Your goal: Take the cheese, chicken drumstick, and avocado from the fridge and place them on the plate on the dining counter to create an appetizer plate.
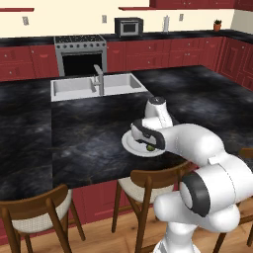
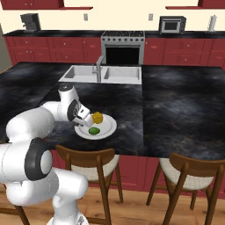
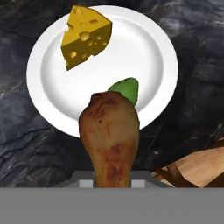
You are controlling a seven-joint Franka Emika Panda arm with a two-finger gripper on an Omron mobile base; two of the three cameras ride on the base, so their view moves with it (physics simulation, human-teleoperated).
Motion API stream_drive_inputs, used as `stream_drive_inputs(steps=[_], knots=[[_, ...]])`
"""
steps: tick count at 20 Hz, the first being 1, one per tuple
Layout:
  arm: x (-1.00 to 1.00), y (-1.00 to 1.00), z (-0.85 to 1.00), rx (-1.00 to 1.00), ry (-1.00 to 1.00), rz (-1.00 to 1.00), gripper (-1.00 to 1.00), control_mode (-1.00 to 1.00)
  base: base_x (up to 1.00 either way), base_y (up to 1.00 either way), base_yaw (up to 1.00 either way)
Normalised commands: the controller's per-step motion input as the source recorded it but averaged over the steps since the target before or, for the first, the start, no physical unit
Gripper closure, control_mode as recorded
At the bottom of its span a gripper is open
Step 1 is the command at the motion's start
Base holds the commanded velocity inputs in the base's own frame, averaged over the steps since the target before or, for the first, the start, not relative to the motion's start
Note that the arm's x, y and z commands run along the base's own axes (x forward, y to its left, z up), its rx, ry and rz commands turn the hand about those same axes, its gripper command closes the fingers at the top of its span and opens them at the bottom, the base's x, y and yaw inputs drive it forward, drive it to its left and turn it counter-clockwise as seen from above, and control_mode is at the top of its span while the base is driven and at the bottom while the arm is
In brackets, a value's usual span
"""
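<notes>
In the hand view my gripper [image 3: 112,181] is shut on the chicken drumstick [image 3: 111,140], meaty end forward, held just above the near rim of the white plate [image 3: 144,57]. The cheese [image 3: 85,37] lies on the plate's far side. The avocado [image 3: 127,89] lies on the plate too, partly hidden behind the drumstick. From the right base view the gripper [image 2: 83,117] hangs over the plate's [image 2: 109,126] left edge, with the avocado [image 2: 93,130] beside it. The plate sits on the dining counter [image 2: 176,114] near its front edge. The fridge is out of view.
Wooden chairs [image 2: 88,160] stand tucked under the counter's front edge just below the plate. A sink [image 1: 74,89] with a faucet is set into the counter's far side. A stove [image 1: 81,54] and red cabinets line the back wall.
</notes>
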Motion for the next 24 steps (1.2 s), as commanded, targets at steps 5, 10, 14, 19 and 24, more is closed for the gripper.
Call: stream_drive_inputs(steps=[5, 10, 14, 19, 24], knots=[[0.5, 0.0, -0.26, 0.0, 0.1, -0.03, 1.0, -1.0, 0.0, 0.0, 0.0], [0.39, 0.02, -0.36, 0.0, 0.09, -0.03, 1.0, -1.0, 0.0, 0.0, 0.0], [0.33, 0.04, -0.37, 0.0, 0.08, -0.03, 1.0, -1.0, 0.0, 0.0, 0.0], [0.41, 0.06, -0.33, 0.0, 0.07, -0.03, 1.0, -1.0, 0.0, 0.0, 0.0], [0.36, 0.02, -0.42, 0.0, 0.05, -0.03, 1.0, -1.0, 0.0, 0.0, 0.0]])
